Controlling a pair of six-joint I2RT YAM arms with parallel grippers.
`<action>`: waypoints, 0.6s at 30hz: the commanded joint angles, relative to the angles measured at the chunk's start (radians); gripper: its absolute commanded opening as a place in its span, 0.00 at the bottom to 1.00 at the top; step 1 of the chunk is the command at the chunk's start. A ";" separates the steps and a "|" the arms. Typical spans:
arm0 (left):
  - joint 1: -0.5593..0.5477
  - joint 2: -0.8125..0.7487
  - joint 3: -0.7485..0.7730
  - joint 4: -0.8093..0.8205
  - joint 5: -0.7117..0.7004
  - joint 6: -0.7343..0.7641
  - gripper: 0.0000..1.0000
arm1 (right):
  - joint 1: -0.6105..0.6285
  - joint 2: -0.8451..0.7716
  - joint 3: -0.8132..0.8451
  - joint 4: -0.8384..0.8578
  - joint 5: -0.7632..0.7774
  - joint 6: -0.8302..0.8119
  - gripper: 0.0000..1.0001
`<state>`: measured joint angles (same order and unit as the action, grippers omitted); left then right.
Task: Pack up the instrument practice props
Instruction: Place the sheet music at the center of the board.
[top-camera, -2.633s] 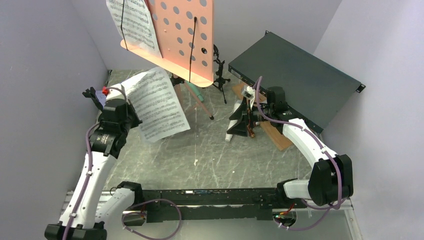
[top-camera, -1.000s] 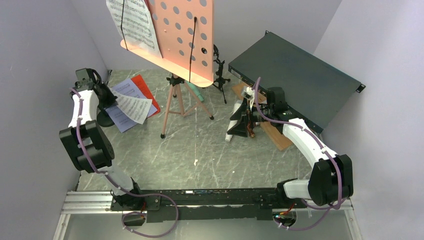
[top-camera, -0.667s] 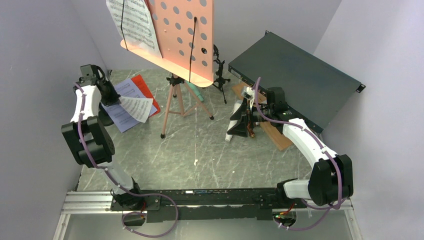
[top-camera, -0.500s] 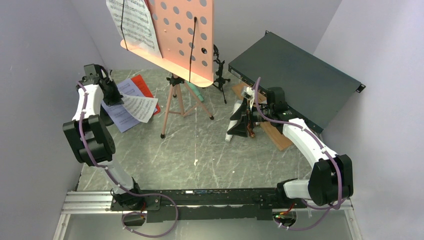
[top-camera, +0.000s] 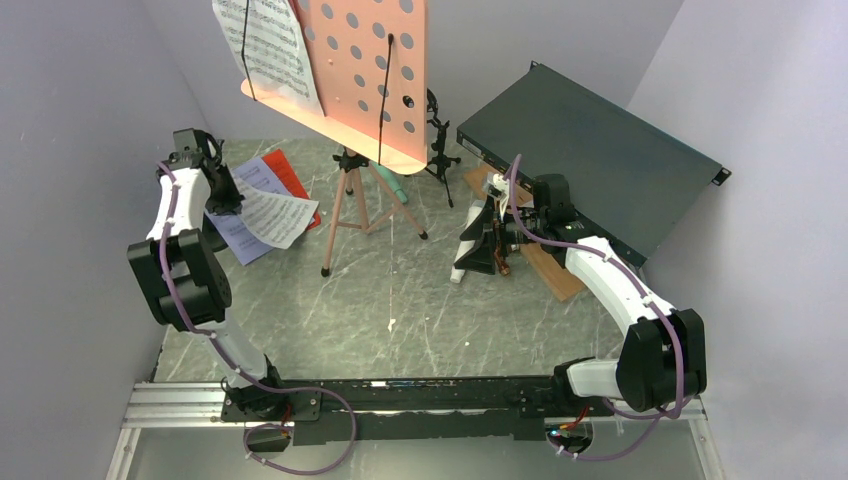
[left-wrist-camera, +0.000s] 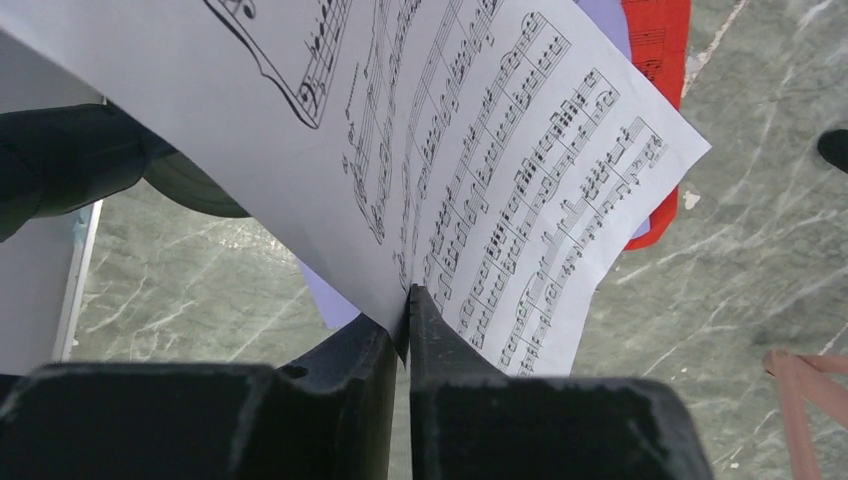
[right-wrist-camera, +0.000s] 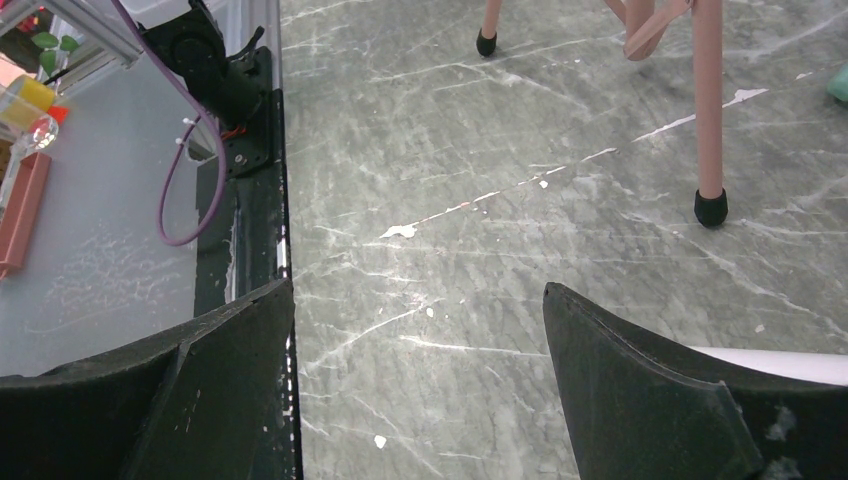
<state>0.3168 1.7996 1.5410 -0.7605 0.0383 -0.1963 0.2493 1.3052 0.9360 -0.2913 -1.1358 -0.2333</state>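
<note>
Currently, packing appears to be at an early stage: no prop sits in any container, and no packing container can be identified.

At far left, the left gripper (left-wrist-camera: 405, 300) has its fingers clenched on the lower edge of the white sheet-music page (left-wrist-camera: 480, 150). The page is raised over the lavender page (top-camera: 232, 238) and the red page (top-camera: 292, 182), which lie stacked flat at the rear left of the bench (top-camera: 400, 310). This is judged to be a step of collecting loose pages. The white page is thin and flexible, printed with black staves, and curves away from the grip.

Toward centre, the pink perforated music tripod (top-camera: 365, 70) stands erected on spread legs, with another printed page (top-camera: 268, 50) on its desk. A green microphone (top-camera: 397, 188) lies beneath it. A black microphone mount (top-camera: 437, 140) stands just behind.

At right, the right gripper (right-wrist-camera: 420, 300) hovers above the bench with fingers released wide, grasping nothing, near the dark green metal box (top-camera: 600, 160). All these props appear left to pack.
</note>
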 joint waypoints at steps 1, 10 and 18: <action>0.005 0.061 0.012 -0.059 -0.035 0.007 0.15 | -0.006 -0.016 0.030 0.006 -0.026 -0.024 0.98; -0.020 0.071 0.037 -0.059 -0.124 0.041 0.30 | -0.006 -0.014 0.033 0.000 -0.026 -0.030 0.98; -0.031 -0.144 -0.086 0.029 -0.126 0.044 0.47 | 0.000 -0.006 0.035 -0.006 -0.024 -0.034 0.98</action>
<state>0.2863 1.7927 1.5032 -0.7681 -0.0772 -0.1589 0.2497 1.3052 0.9360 -0.2916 -1.1362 -0.2382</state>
